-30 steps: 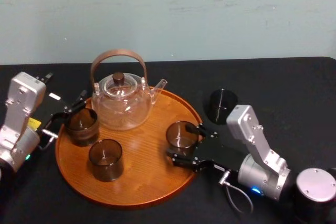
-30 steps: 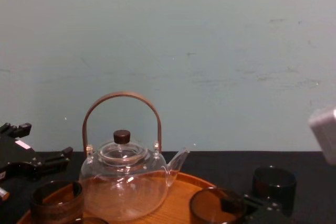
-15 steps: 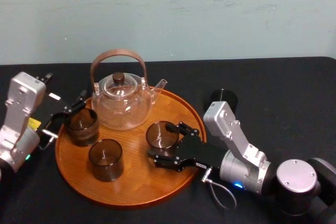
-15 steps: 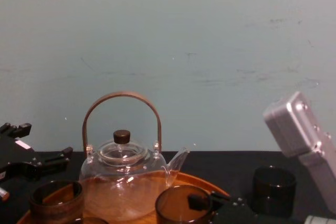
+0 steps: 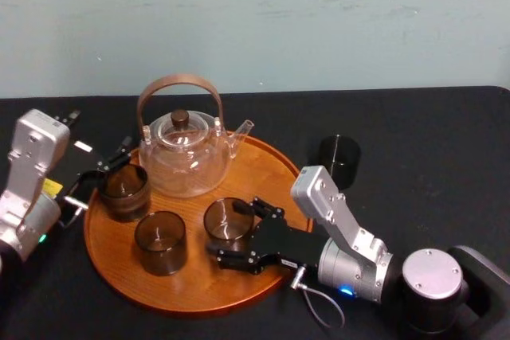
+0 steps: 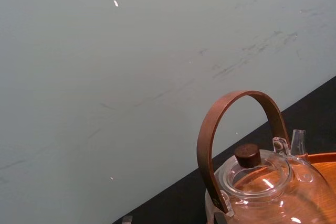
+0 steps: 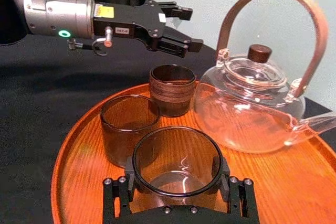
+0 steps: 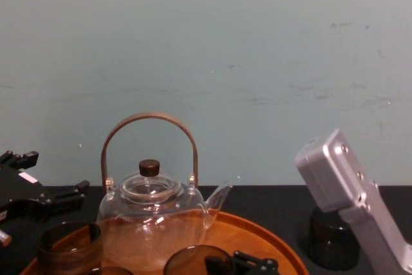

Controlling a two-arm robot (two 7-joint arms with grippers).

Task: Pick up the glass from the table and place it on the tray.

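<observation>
My right gripper (image 5: 227, 233) is shut on a smoky brown glass (image 5: 226, 220), one finger on each side of it. In the right wrist view the glass (image 7: 177, 160) sits between the black fingers (image 7: 128, 178), low over the round orange-brown wooden tray (image 7: 79, 145). I cannot tell whether it touches the wood. It is near the middle of the tray (image 5: 191, 302), in front of the glass teapot (image 5: 183, 157). My left gripper (image 5: 103, 171) hangs open by the tray's left rim, just above a dark cup (image 5: 123, 191).
A second smoky glass (image 5: 159, 241) stands on the tray beside the held one. A black cup (image 5: 336, 161) stands on the black table to the right of the tray. The teapot's tall brown handle (image 8: 149, 120) rises behind the glasses.
My right gripper has carried the glass leftward, from the tray's right rim to near its middle. The left arm, the teapot and the other cups have stayed still.
</observation>
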